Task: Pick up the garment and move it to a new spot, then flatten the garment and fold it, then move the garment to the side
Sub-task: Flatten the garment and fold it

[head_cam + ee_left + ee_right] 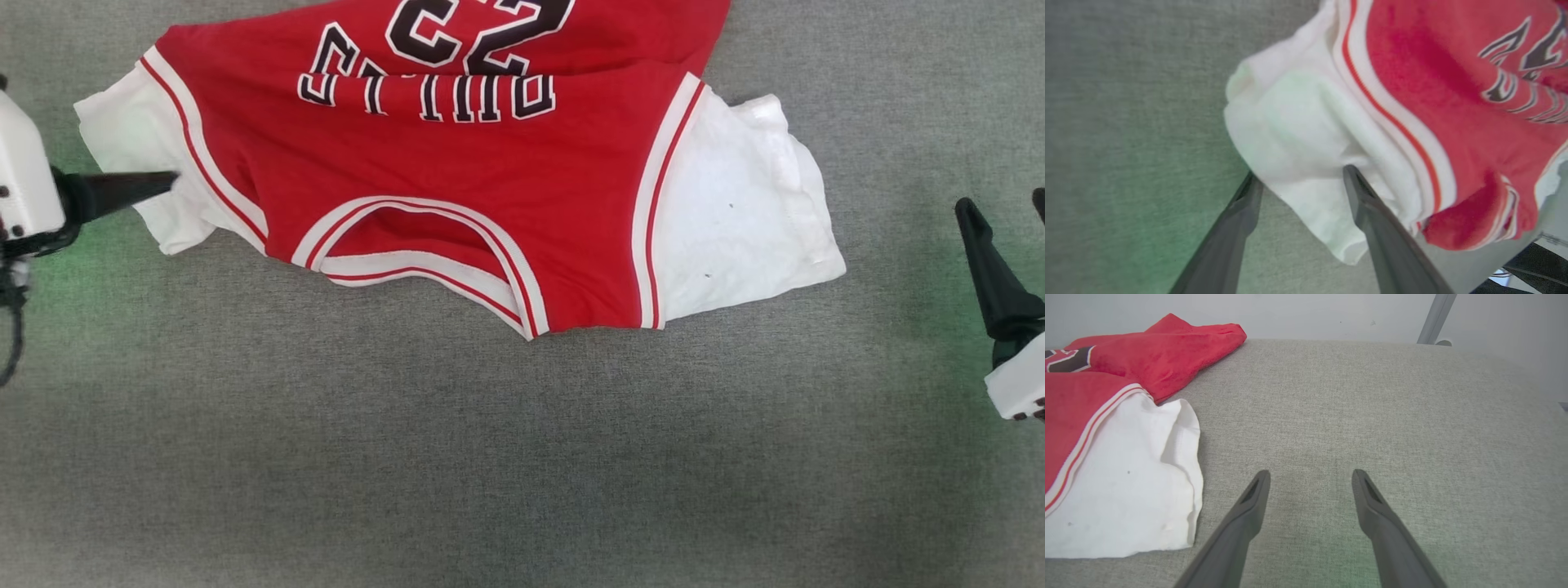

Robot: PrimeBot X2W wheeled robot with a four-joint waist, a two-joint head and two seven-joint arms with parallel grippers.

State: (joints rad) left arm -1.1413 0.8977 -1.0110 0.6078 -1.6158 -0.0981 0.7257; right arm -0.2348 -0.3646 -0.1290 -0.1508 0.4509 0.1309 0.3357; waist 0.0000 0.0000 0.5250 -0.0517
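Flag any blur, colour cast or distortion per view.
Head view: sharp, green tint on the table at both side edges. Left wrist view: garment blurred, green cast on its white sleeve. Right wrist view: sharp; table's far edge bows from wide-angle lens.

Ahead of the right gripper (1310, 473), whose fingers stand apart, the grey cloth surface (1372, 416) is bare up to its far edge, and also to the gripper's right side. On its left lies the garment (1106, 465); the white sleeve is near but apart from the fingers. Beyond the far edge a slanted grey pole (1435, 318) stands.

The left gripper (1302, 175) has the white sleeve lying across the gap of its spread fingers, so the way forward is blocked. On its left side the surface is bare.
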